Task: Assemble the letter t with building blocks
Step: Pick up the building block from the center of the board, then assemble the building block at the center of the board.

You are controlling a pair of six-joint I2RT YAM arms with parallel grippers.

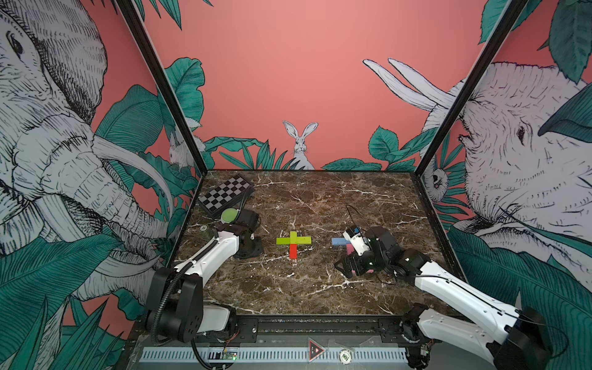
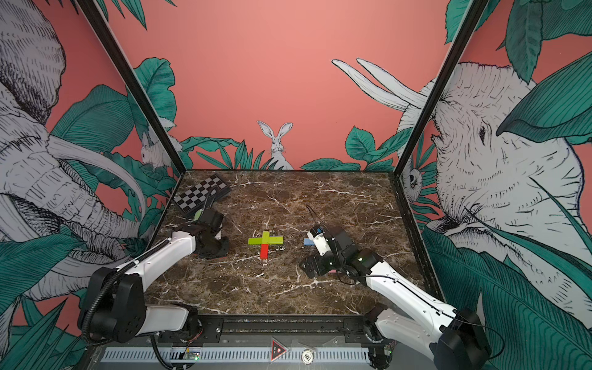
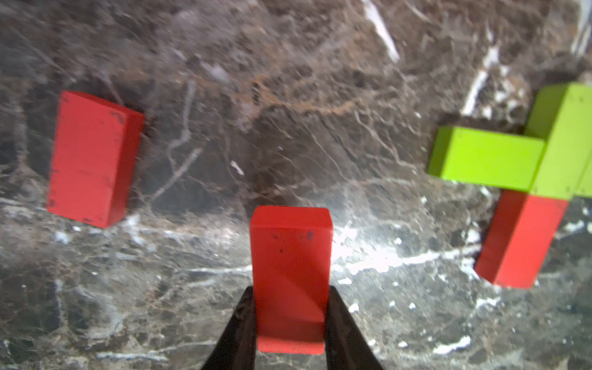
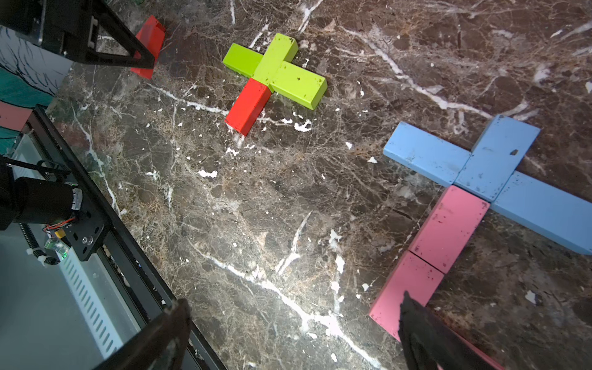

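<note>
Nearest the lens, in both top views, a pale grey slotted cable duct (image 1: pixel 272 355) runs below the black rail (image 1: pixel 320 326) at the near edge of the brown, white-veined marble bench (image 1: pixel 304 288).

Far left corner: a black-and-white chequered board (image 1: pixel 226 192), set askew to the edges. Just nearer than it stands a round white button with a green top (image 1: pixel 230 215), partly behind the left arm (image 1: pixel 221 246).

Left tool (image 3: pixel 291 294): closed on a red rectangular building block (image 3: pixel 290 266), with both black fingers (image 3: pixel 242 320) pressed to its long sides. It is near the left edge, about midway in depth. Whether this block clears the surface cannot be told. A second red block (image 3: pixel 93 160) lies flat on the bench, apart from the held one, on the side away from the green pieces.

Bench centre: three lime green rectangular blocks (image 1: pixel 293 239) are laid as a cross, a middle one with one touching it on each side. A third red block (image 1: pixel 292 251) is butted against the middle one's near end as a stem.

Toward the right edge: three light blue rectangular blocks (image 4: pixel 495 160) lie in the same cross layout, with two pink rectangular blocks (image 4: pixel 448 227) end to end as the stem. In both top views the right arm (image 1: pixel 448 282) covers most of this group.

Right tool (image 4: pixel 293 315): jaws stand wide apart, gripping nothing. One finger (image 4: pixel 416 326) overlaps the outer pink block's end; contact cannot be confirmed.
</note>
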